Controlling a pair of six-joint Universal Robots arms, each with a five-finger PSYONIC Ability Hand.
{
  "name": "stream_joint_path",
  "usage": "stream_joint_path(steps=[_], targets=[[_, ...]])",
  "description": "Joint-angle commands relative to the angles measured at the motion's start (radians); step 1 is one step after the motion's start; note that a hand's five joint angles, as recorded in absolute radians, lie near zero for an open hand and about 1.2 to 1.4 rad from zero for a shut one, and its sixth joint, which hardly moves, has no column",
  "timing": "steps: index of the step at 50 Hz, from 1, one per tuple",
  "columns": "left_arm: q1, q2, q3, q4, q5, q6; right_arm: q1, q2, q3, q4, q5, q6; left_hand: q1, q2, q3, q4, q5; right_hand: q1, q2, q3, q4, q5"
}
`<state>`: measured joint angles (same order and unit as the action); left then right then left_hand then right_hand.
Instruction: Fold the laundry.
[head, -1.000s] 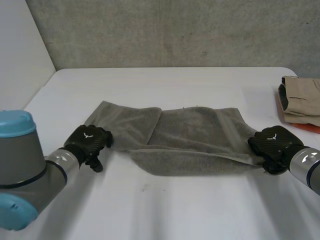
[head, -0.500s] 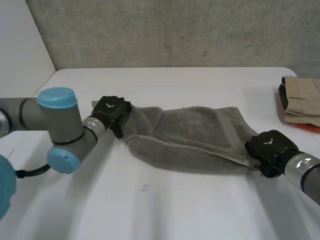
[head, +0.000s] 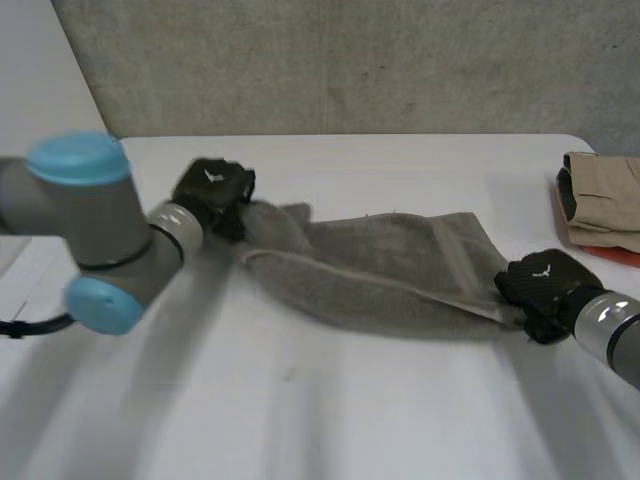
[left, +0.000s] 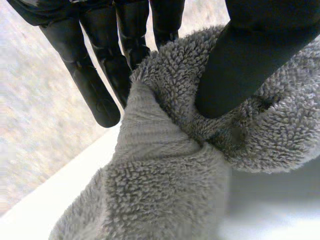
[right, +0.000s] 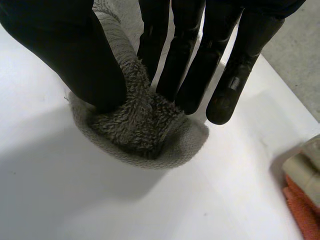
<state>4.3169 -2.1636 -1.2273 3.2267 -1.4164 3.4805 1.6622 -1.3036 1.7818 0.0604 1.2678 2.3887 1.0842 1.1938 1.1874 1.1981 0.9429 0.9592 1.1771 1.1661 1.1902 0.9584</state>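
White desk (head: 330, 420). Grey towel (head: 390, 270) lies rumpled on it, one rough lengthwise fold in, not squared; most folding looks left. Folded beige garment (head: 600, 200) seems done. Left hand (head: 212, 190) fingers and thumb pinch one towel end, raised. Right hand (head: 540, 282) fingers pinch the other end, with the garment beyond them.

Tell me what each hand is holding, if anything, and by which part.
Both hold the towel. The left hand pinches its left end between thumb and fingers; the right hand pinches its right end the same way.
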Motion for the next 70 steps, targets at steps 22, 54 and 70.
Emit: stream_joint_path(steps=[22,54,70], targets=[[-0.011,-0.163,0.187,-0.113,-0.125,0.241,0.146,0.175,-0.228,0.070,0.096,0.063,-0.758,-0.868,-0.861,-0.872,-0.791,0.437,0.219,0.230,0.206,0.263],[0.021,0.085,-0.310,0.062,-0.125,-0.052,0.146,0.171,-0.154,0.002,0.097,0.066,-0.528,-0.637,-0.631,-0.641,-0.561,0.437,0.219,0.230,0.206,0.263],[0.047,0.083,-0.254,0.065,-0.128,-0.037,0.148,0.103,-0.166,0.036,0.114,0.035,0.312,0.202,0.209,0.198,0.279,0.437,0.219,0.230,0.206,0.263]])
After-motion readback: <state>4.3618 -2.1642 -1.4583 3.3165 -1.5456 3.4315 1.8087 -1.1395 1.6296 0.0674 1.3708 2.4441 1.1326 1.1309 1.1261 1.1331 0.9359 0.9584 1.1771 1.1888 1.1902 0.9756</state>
